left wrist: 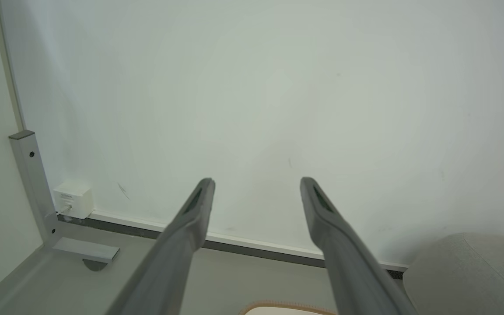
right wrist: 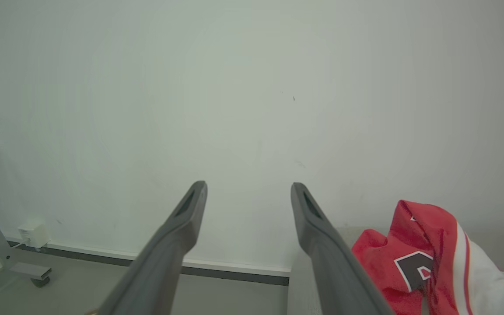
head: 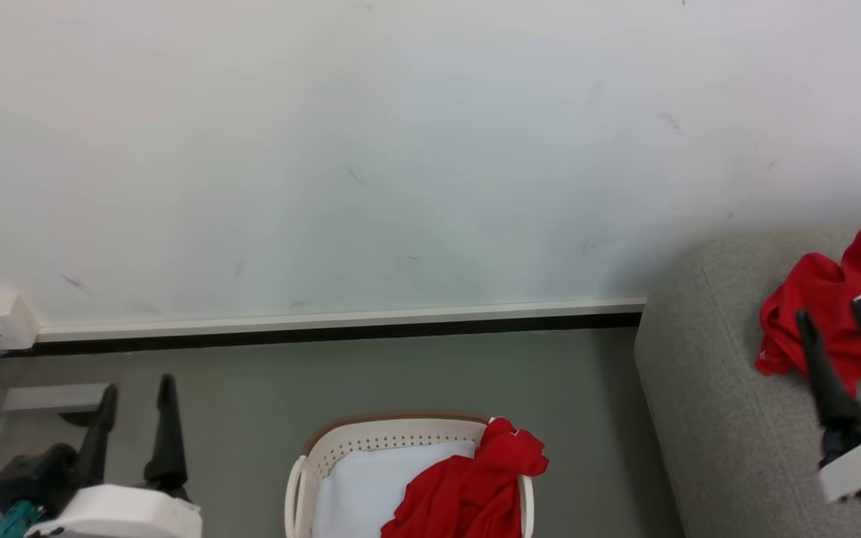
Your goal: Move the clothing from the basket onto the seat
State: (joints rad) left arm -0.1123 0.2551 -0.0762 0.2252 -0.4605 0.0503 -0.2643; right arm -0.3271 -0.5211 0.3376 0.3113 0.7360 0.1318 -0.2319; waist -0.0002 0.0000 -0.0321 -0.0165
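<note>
With one red jersey (head: 812, 299) already on the grey sofa (head: 707, 403) by the open, empty right claw (head: 832, 312), the other jersey (head: 468, 486) drapes over the right rim of the basket (head: 400, 417), low between that claw and the equally open, empty left claw (head: 138, 385).
</note>
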